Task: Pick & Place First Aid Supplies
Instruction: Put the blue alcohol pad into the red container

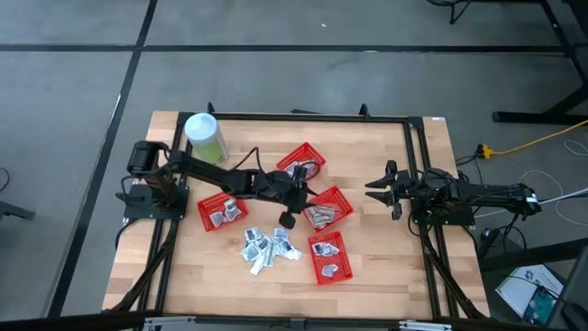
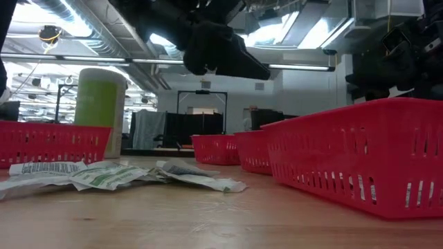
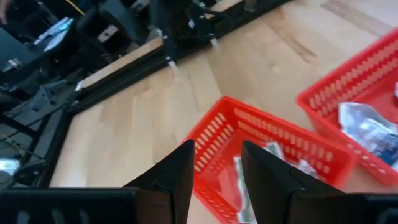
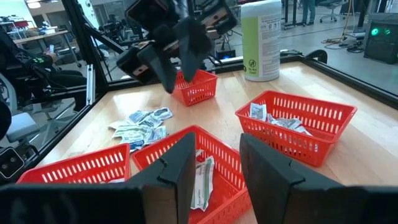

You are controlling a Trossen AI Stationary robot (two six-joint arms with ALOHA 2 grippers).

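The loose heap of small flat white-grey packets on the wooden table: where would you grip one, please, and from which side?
Probably from straight above, pinching a raised edge of an outer packet in the heap of flat white-grey packets: they lie flat and overlapping on the wooden table, leaving no side to grip.

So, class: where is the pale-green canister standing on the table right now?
In the high view, the canister stands upright at the table's far-left corner, beside the left arm's base and apart from the red baskets.

Packets (image 1: 266, 248) lie loose between four baskets (image 1: 329, 256); canister (image 1: 205, 136) behind.
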